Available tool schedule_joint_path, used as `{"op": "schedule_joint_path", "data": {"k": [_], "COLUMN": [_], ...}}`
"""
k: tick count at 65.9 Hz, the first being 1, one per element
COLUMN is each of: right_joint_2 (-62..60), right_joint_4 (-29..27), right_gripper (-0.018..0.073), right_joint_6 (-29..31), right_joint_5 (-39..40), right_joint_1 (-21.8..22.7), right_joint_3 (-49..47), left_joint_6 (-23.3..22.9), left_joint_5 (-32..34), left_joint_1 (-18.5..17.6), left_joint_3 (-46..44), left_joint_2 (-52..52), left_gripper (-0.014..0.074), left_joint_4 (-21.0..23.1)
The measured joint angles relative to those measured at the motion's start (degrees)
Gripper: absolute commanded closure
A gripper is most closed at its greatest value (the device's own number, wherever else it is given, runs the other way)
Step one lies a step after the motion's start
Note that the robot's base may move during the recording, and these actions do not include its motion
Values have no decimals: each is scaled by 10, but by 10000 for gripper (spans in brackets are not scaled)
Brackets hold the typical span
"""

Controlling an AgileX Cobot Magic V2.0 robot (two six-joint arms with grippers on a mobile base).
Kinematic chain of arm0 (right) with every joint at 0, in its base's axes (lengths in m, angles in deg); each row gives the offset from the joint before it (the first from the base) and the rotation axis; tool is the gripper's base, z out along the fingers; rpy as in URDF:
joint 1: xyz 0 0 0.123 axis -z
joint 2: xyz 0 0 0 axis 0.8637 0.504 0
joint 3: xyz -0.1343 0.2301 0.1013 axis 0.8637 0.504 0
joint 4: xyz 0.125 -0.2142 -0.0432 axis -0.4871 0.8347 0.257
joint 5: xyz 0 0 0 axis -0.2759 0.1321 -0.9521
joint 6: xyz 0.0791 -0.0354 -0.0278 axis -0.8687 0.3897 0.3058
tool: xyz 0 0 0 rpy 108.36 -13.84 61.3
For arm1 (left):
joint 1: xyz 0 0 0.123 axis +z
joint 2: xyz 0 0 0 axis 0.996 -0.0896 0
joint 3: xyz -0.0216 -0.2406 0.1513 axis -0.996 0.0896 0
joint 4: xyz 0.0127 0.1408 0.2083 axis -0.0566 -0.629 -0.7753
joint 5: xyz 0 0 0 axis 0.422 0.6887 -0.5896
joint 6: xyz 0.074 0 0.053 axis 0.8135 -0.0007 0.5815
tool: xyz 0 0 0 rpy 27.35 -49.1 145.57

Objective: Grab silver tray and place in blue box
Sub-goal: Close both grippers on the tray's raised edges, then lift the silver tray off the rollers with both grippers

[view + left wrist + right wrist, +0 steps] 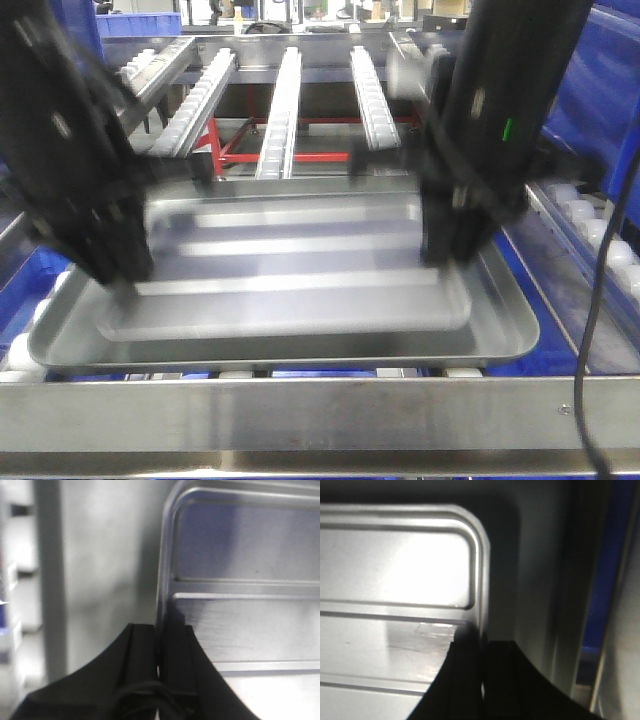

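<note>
Reaching down steeply with both arms here: my left gripper (125, 285) (159, 630) is pinched tight on the left rim of the silver tray (300, 260) (240, 620) (395, 580), and my right gripper (445, 255) (482, 640) is clamped the same way on its right rim. The tray's blurry, stretched between my claws over another shiny tray (505, 340) at the near end of the roller rack (280, 100).

Two black arms with black-fingered grippers.
The left arm (75, 170) and right arm (495, 120) are bulky and matte black, blurred in the front view; the right one bears a small green mark (508, 130). The left gripper (159, 630) and right gripper (482, 642) have black fingers (142, 650), flat inside and flaring outward in a curve. Dark cables (145, 692) loop at the left one's base.
</note>
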Motion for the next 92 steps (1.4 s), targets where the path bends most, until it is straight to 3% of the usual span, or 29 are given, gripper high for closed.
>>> {"op": "schedule_joint_path", "data": {"k": [7,20,34,46,92], "right_joint_2": [-48,-135,-226,-264,-268], "right_joint_4": [27,83,135,142,146], "right_gripper": [505,505,505,505,505], "right_joint_6": [-39,-143,-264,-311,-322], "right_joint_5": [-16,-32,-47,-59,-75], "right_joint_1": [-25,-87,-168,-207,-211], "right_joint_3": [14,89,169,200,202], "left_joint_6": [-30,-128,-215,-279,-293], "left_joint_5": [-31,-88,-116,-129,-127], "left_joint_1": [-24,-95,-176,-234,-247], "left_joint_3": [4,34,88,121,123], "left_joint_2": [52,132,210,239,242], "left_gripper": [692,692,692,692,693], "left_joint_4": [-22,-80,-103,-120,-132]}}
